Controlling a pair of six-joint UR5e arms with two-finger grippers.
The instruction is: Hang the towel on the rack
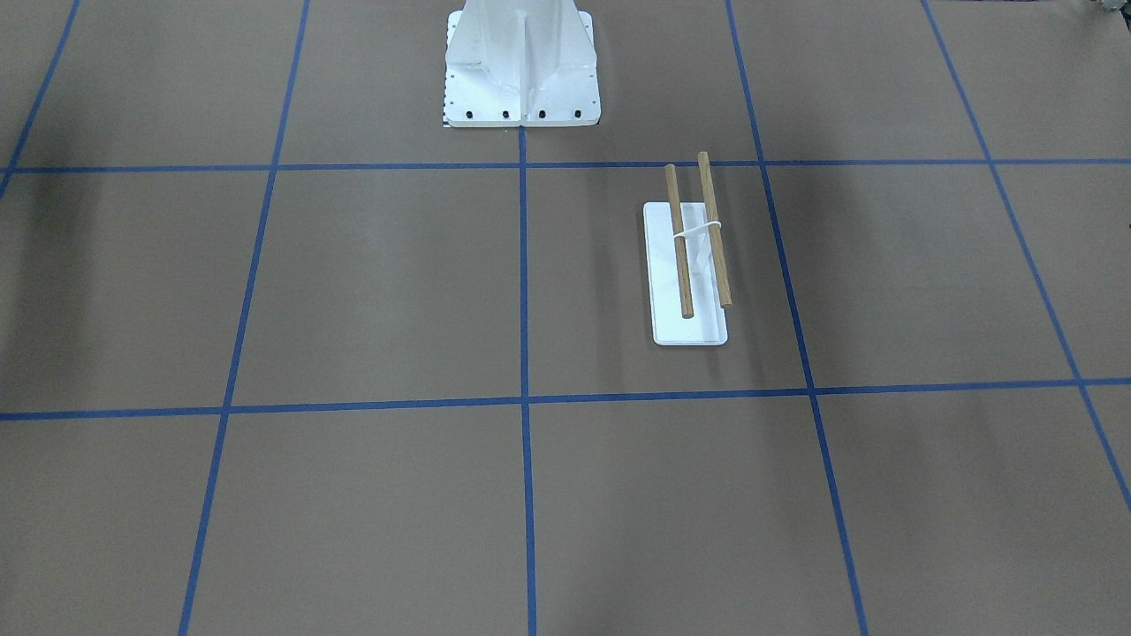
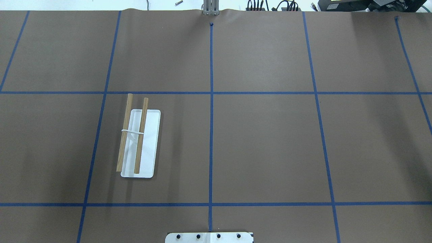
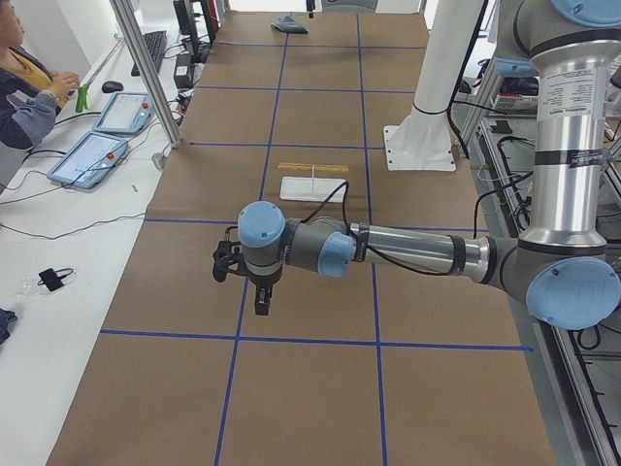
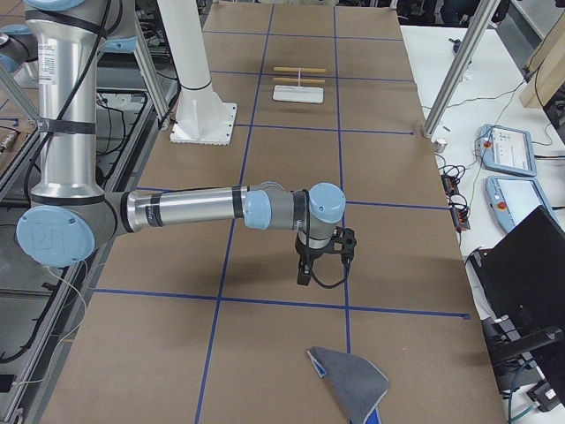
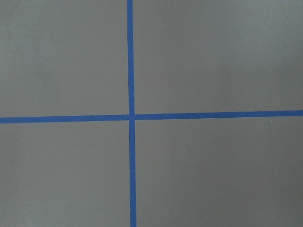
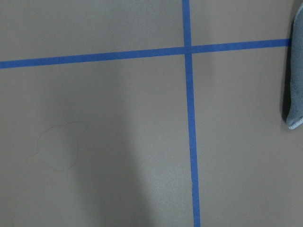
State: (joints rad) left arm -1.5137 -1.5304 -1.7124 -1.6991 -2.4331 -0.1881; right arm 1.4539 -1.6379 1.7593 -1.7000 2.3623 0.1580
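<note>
The rack (image 2: 135, 135) has two wooden rods on a white base plate and stands on the robot's left half of the table; it also shows in the front view (image 1: 698, 238) and small in both side views (image 3: 312, 170) (image 4: 300, 71). The towel (image 4: 349, 380), grey with a blue underside showing, lies crumpled on the table at the robot's right end, and its edge shows in the right wrist view (image 6: 293, 71). My right gripper (image 4: 305, 276) hangs above the table a short way from the towel. My left gripper (image 3: 260, 296) hangs over the table, well short of the rack. I cannot tell whether either is open or shut.
The brown table cover is marked with blue tape lines (image 2: 211, 135). The robot's white pedestal (image 1: 521, 71) stands at the table's robot side. An operator (image 3: 24, 87) sits by tablets (image 3: 92, 155) at the far side. Metal frame posts (image 4: 455, 71) stand along that edge.
</note>
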